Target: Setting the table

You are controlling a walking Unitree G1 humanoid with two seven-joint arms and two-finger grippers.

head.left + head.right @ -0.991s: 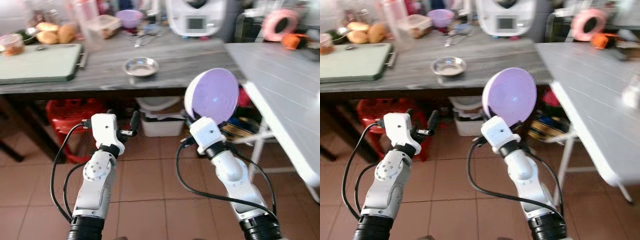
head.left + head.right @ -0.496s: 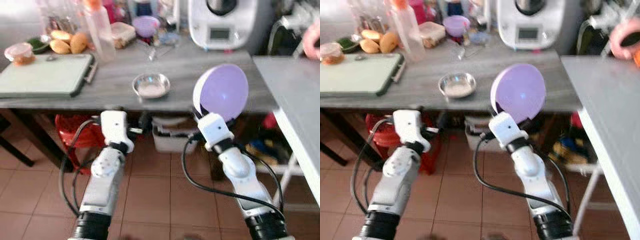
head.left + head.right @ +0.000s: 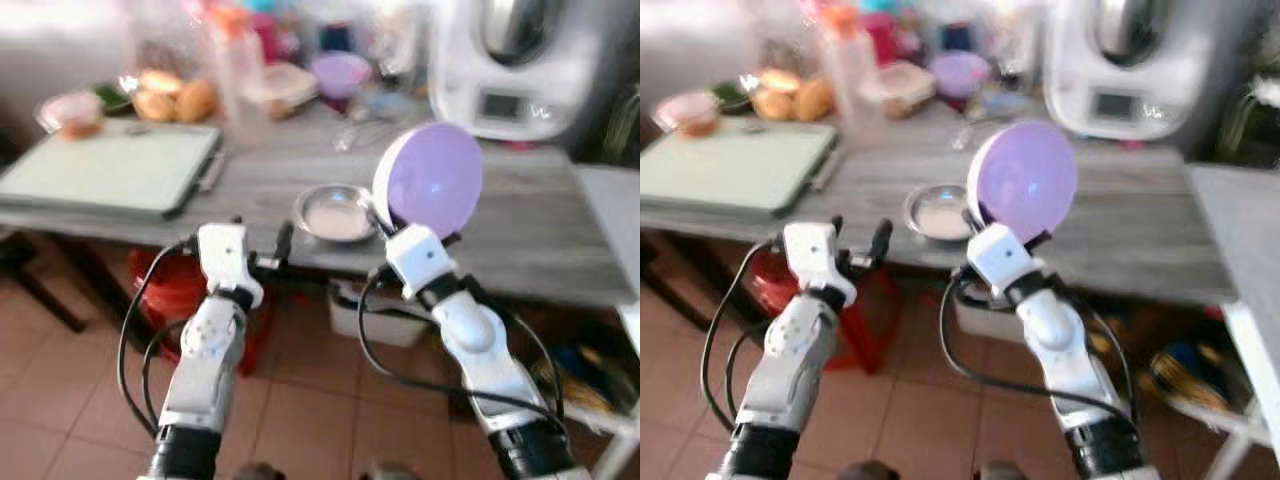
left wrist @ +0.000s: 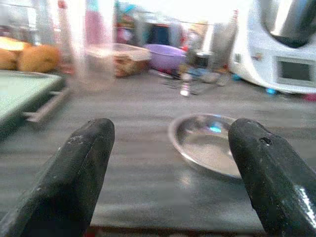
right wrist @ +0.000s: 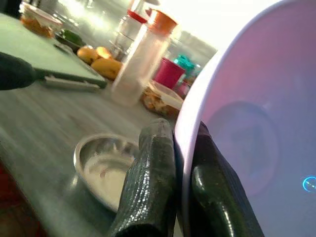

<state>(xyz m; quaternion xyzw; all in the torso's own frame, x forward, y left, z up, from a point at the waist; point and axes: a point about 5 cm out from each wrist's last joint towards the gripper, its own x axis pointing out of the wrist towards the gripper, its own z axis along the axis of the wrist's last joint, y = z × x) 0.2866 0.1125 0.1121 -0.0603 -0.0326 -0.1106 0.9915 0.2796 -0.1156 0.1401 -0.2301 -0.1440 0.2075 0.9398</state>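
Head views, blurred: the right gripper [image 3: 385, 222] is raised in front of the grey counter [image 3: 560, 240], clamped on the lower rim of a lilac bowl [image 3: 434, 178] held upright on edge, its face toward the camera. Just beside the lilac bowl, near the counter's front edge, sits a steel bowl [image 3: 333, 211]. A green board [image 3: 105, 178] lies toward the counter's left end, a white appliance [image 3: 510, 65] at the back right. The left gripper [image 3: 262, 243] hangs at the front edge, fingers spread, holding nothing.

Left wrist view: both black fingers [image 4: 74, 182] stand wide apart, the bowl [image 4: 210, 144] on the counter between them, well ahead. A lilac bowl [image 4: 170, 55] and a clear tub [image 4: 116, 58] stand at the back edge.

Right wrist view: the fingers [image 5: 150, 192] pinch the lilac bowl's rim from both sides; the steel bowl [image 5: 106, 165] lies beyond.
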